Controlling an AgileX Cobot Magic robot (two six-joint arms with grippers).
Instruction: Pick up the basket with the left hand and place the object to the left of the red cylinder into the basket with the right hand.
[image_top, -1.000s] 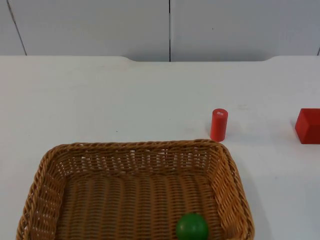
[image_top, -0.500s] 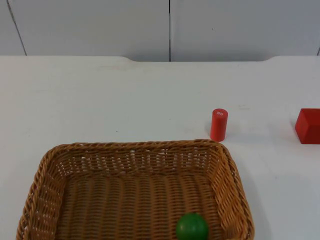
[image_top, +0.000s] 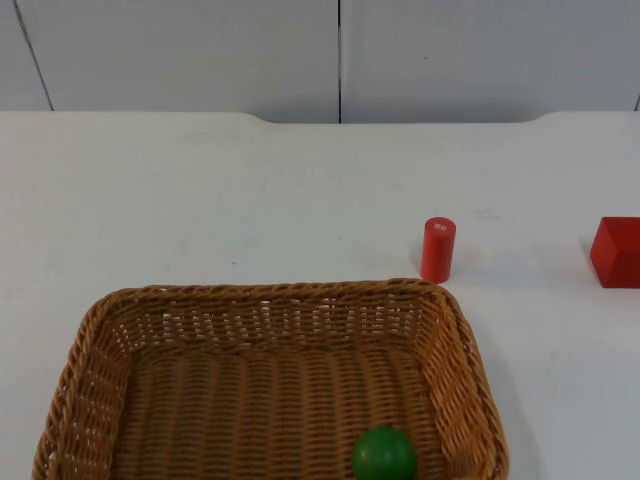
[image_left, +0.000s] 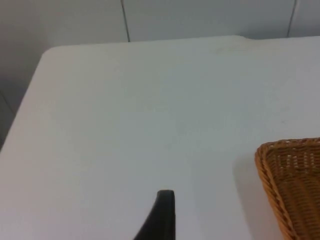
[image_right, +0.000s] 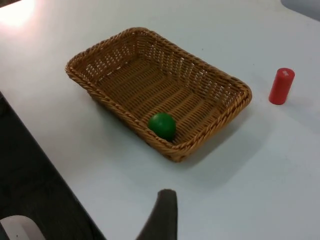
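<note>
A brown wicker basket (image_top: 270, 291) rests on the white table near its front edge. A green ball (image_top: 384, 455) lies inside it, close to the front right corner. The red cylinder (image_top: 438, 250) stands upright just past the basket's far right corner. My left gripper (image_left: 163, 212) hovers over bare table, apart from the basket's corner (image_left: 287, 170). My right gripper (image_right: 162, 215) hangs high and well back from the basket (image_right: 197, 62), looking onto the ball (image_right: 162, 125) and the cylinder (image_right: 281, 86). Neither gripper touches anything.
A red cube (image_top: 617, 252) sits at the table's right edge, to the right of the cylinder. The grey partition wall (image_top: 340, 55) closes the back. The table's edge (image_right: 45, 165) drops off to dark floor beside the basket.
</note>
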